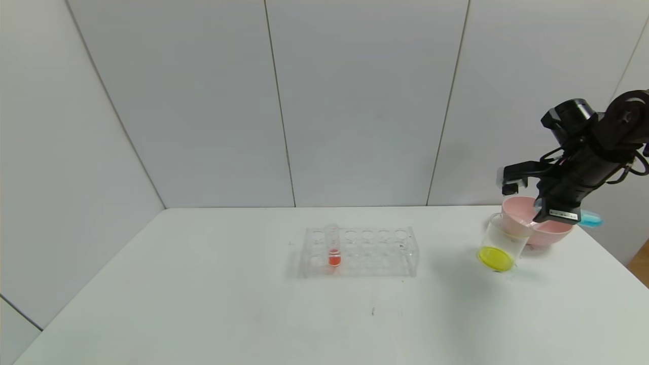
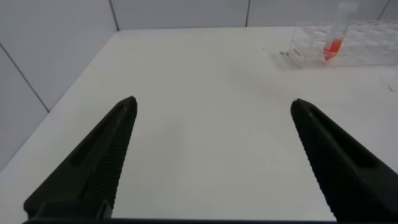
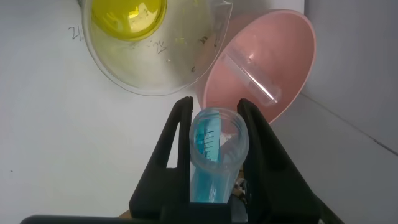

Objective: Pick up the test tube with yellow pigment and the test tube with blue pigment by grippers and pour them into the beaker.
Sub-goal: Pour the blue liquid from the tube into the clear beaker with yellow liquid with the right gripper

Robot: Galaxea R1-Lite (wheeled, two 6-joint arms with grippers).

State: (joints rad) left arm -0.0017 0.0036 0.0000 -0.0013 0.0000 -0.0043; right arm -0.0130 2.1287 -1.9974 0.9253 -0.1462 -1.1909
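My right gripper [image 1: 541,212] [image 3: 214,107] is shut on the test tube with blue pigment [image 1: 589,219] [image 3: 215,152]. The tube is tilted close to level, with blue liquid spread along its inside, and its mouth points toward the beaker [image 1: 499,242] [image 3: 149,59]. Just below and left of the gripper, the beaker stands on the table with yellow liquid at its bottom. No test tube with yellow pigment is in view; an empty clear tube [image 3: 252,78] lies in the pink bowl [image 1: 551,234] [image 3: 292,43]. My left gripper [image 2: 213,106] hangs open over bare table.
The pink bowl touches the beaker's far right side. A clear tube rack [image 1: 361,252] [image 2: 373,45] stands mid-table with one orange-red tube [image 1: 333,249] [image 2: 334,42]. The table's right edge [image 1: 616,256] runs close to the bowl.
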